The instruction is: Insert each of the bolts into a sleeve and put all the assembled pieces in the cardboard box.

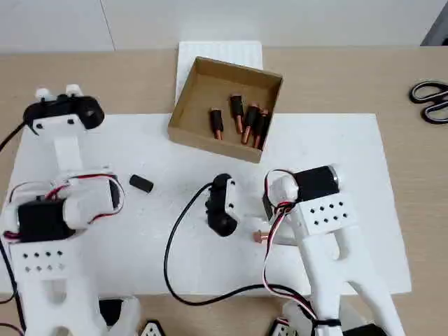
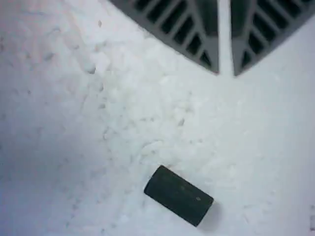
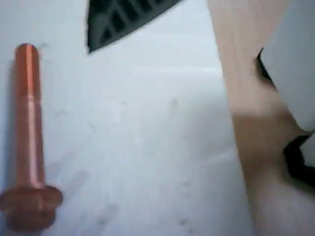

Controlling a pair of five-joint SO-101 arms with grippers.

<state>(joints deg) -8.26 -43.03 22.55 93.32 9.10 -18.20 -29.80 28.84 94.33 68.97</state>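
**Box** point(image 1: 183, 110): cardboard, open top, upper centre of the high view. It sits tilted on the far edge of the white board point(image 1: 336, 161).

**Assembled pieces** point(image 1: 238, 113): you have four in the box, each a black sleeve with a copper bolt end showing. One lies apart toward the box's left. The other three are bunched close together toward its right.

**Loose sleeve** point(image 1: 141, 183): black, lying on its side on the board, left of centre in the high view. It is well apart from the box. Your left wrist view shows it on the board near the left gripper point(image 2: 226, 71), not touching it.

**Loose bolt** point(image 1: 260, 236): copper, flat on the board just below centre in the high view, close against the front of the right arm. In your right wrist view it lies full length with the flanged head at one end. It is beside the right gripper point(image 3: 106, 32) and clear of it.

**Left gripper**: clenched to a thin slit and holding nothing. It hangs above bare board.

**Right gripper**: you cannot tell whether it is released or clenched. Nothing visible is in its grasp.

**Scissors** point(image 1: 430, 100): on the table point(image 1: 105, 77) at the right edge of the high view, off the board.

**White sheet** point(image 1: 220, 50): behind the box, top centre.
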